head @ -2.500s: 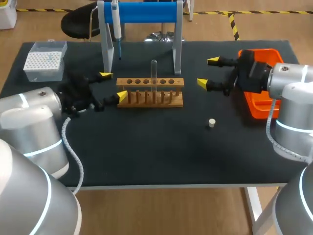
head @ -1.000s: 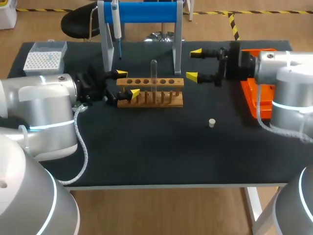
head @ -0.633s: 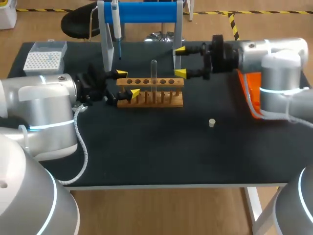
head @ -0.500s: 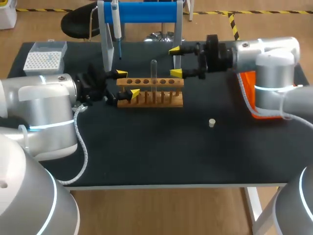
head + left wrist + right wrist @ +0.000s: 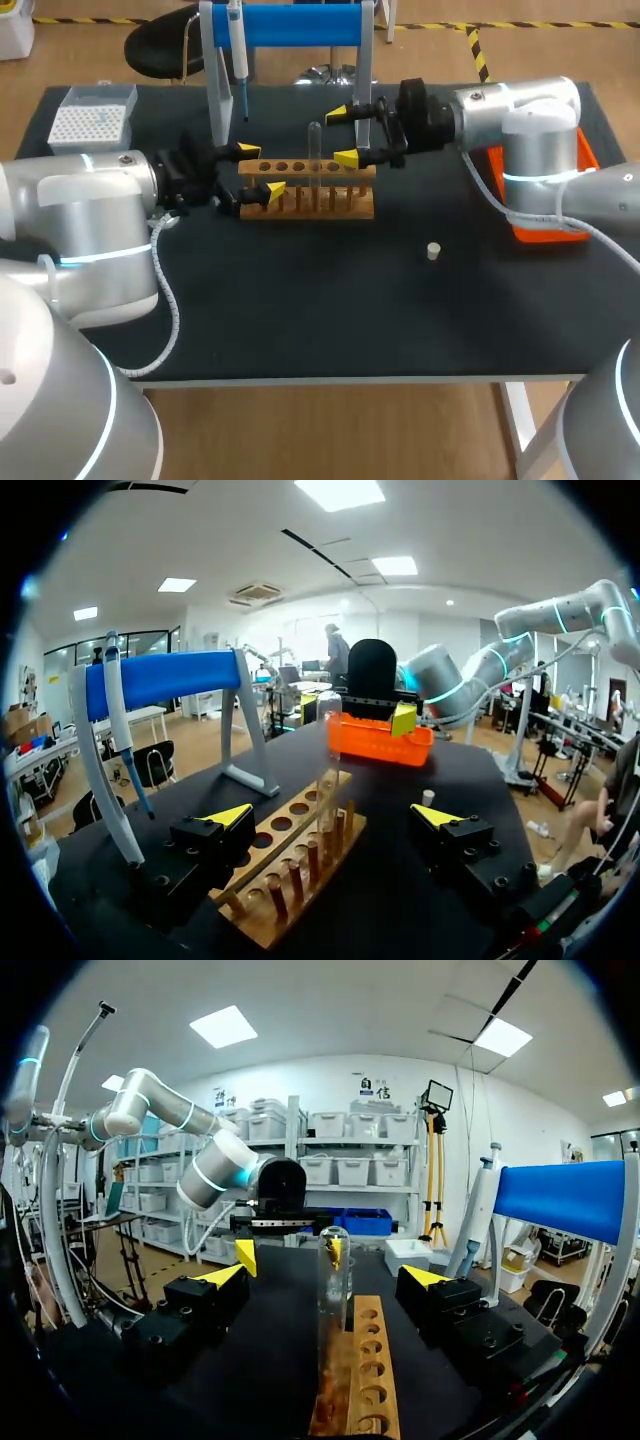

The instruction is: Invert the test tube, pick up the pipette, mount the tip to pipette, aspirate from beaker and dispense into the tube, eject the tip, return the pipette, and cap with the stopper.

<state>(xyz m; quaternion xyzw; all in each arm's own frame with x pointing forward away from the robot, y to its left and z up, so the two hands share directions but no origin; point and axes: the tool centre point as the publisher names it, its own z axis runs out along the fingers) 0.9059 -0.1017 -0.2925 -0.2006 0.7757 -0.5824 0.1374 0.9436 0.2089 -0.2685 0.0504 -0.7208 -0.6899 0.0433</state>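
A clear test tube [image 5: 314, 150] stands upright in the wooden rack [image 5: 307, 190], rounded end up. My right gripper [image 5: 343, 136] is open just right of the tube; in the right wrist view the tube [image 5: 333, 1270] is a little ahead, centred between the fingers of the right gripper [image 5: 325, 1276]. My left gripper [image 5: 260, 170] is open at the rack's left end, and in its own view the left gripper [image 5: 332, 815] straddles the rack [image 5: 290, 865], with the tube [image 5: 328, 750] ahead. The pipette [image 5: 238, 50] hangs on the blue stand. A small stopper [image 5: 433, 251] lies on the mat.
A tip box [image 5: 92, 122] sits at the back left corner. An orange tray [image 5: 540, 215] lies at the right, partly under my right arm. The blue stand's legs [image 5: 364, 100] rise just behind the rack, close to the right gripper.
My right gripper has travelled left from near the orange tray to beside the test tube, staying open. The left arm has moved a little to the right, then kept still.
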